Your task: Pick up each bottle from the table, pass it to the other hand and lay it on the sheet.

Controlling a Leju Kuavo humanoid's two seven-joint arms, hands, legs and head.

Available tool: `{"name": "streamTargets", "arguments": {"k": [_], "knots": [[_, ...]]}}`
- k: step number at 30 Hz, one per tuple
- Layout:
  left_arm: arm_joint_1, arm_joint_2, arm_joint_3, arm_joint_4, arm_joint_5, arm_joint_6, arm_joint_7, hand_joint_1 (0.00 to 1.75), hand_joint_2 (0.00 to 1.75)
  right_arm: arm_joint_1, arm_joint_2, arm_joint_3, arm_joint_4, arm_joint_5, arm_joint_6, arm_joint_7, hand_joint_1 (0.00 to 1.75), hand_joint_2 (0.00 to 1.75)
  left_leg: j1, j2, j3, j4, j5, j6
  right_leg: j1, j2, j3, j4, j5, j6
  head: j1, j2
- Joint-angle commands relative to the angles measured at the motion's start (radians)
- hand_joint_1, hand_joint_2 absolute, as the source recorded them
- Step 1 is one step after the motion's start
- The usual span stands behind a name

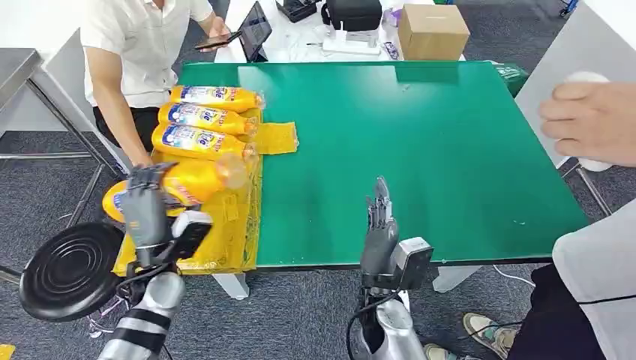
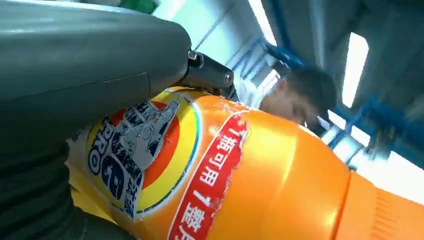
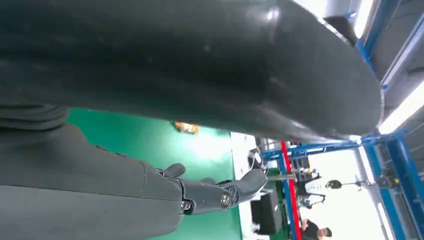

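Left hand (image 1: 144,210) grips a bottle (image 1: 191,182) over the yellow sheet (image 1: 240,217), its long side roughly parallel to three bottles (image 1: 206,118) already lying there. Right hand (image 1: 379,225) waits nearby, fingers apart, holding nothing.

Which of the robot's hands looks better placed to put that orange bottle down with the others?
The left. The left hand already holds the orange bottle right over the yellow sheet, beside the three bottles lying there. The right hand is open and holds nothing, out over the green table.
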Motion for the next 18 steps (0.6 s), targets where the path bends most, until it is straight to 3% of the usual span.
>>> {"name": "streamTargets", "arguments": {"k": [1, 6, 11, 12, 13, 18], "knots": [[-0.245, -0.089, 0.033, 0.548, 0.013, -0.048, 0.067, 1.75, 1.75, -0.085, 0.015, 0.031, 0.136, -0.021, 0.014, -0.002, 0.0, 0.0, 0.001, -0.002, 0.002, -0.001, 0.001, -0.001, 0.001, -0.003, 0.003, -0.001, 0.0, -0.001, 0.0, 0.0], [-0.307, -0.043, -0.013, 0.7, -0.047, 0.002, 0.069, 1.75, 1.75, -0.098, 0.023, 0.035, 0.112, -0.031, -0.012, -0.011, 0.0, 0.0, 0.001, 0.0, 0.003, -0.001, 0.0, -0.001, 0.002, -0.001, 0.003, -0.001, 0.0, -0.002, 0.0, 0.0], [-0.312, -0.069, 0.034, 0.761, 0.028, -0.088, 0.08, 1.75, 1.75, -0.096, 0.026, 0.017, 0.118, -0.039, -0.034, -0.018, 0.0, 0.0, 0.001, 0.001, 0.003, -0.001, 0.0, -0.001, 0.001, 0.0, 0.003, -0.001, 0.0, -0.002, 0.0, 0.0], [-0.313, -0.072, 0.03, 0.766, 0.026, -0.095, 0.084, 0.7, 1.75, -0.093, 0.026, 0.018, 0.116, -0.04, -0.033, -0.018, 0.0, 0.0, 0.001, 0.001, 0.002, -0.001, 0.0, -0.001, 0.001, 0.0, 0.003, -0.001, 0.0, -0.002, 0.0, 0.0], [-0.32, -0.071, 0.023, 0.776, 0.017, -0.102, 0.106, 0.0, 1.75, -0.091, 0.026, 0.018, 0.115, -0.04, -0.033, -0.018, 0.0, 0.0, 0.001, 0.001, 0.003, 0.0, 0.0, -0.002, 0.002, 0.0, 0.004, -0.001, 0.0, -0.002, 0.0, 0.0], [-0.351, -0.053, -0.018, 0.805, -0.018, -0.215, 0.171, 0.0, 1.75, -0.095, 0.03, 0.01, 0.135, -0.045, -0.031, -0.015, 0.0, 0.0, 0.001, 0.001, 0.001, 0.0, 0.0, -0.001, 0.001, 0.0, 0.002, 0.0, 0.0, -0.001, 0.0, 0.0]]}}
